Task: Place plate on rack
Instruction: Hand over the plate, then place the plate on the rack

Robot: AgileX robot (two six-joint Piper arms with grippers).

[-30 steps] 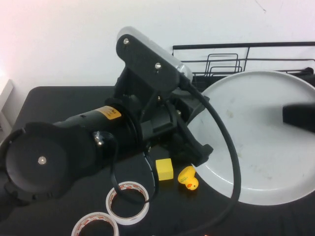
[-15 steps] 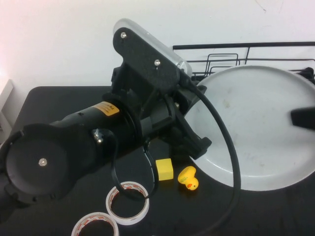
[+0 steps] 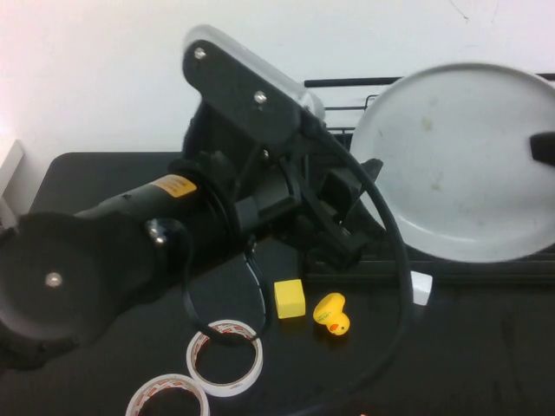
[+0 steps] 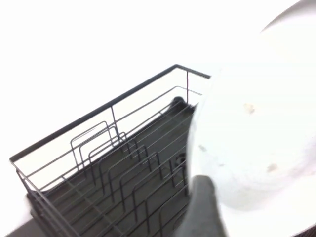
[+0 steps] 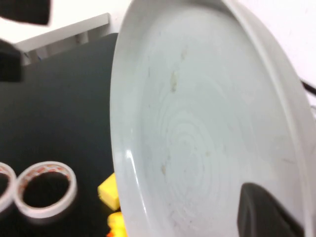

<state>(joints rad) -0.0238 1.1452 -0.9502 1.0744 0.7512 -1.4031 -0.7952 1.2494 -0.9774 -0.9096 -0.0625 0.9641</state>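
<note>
I see the black table (image 3: 104,173) with bare surface at its left rear corner and along the front right. At the front left lie 2 white tape rings with red inner print (image 3: 225,356), and just right of them a small yellow cube (image 3: 290,297) and a yellow rubber duck (image 3: 332,314), close together but apart. A small white block (image 3: 421,287) sits at the rack's front edge.

The round, shallow, pale grey-green plate with faint brown specks (image 3: 460,165) is held up off the table, tilted on edge, its face toward the camera, in front of and above the large black wire rack (image 3: 364,108). The rack's high back rail shows past the plate's left edge.

The left end effector (image 3: 342,217) is at the plate's left rim. In the left wrist view, 1 dark finger (image 4: 200,207) overlaps the plate rim (image 4: 256,148), but the gripper is opening, not clamped on the plate. The right end effector (image 3: 542,149) enters from the right edge, with 1 dark finger (image 5: 264,212) lying on the plate's face (image 5: 197,123); I read it as gripping the opposite rim.

From the left wrist view, the rack (image 4: 113,168) holds only its upright wire dividers.
</note>
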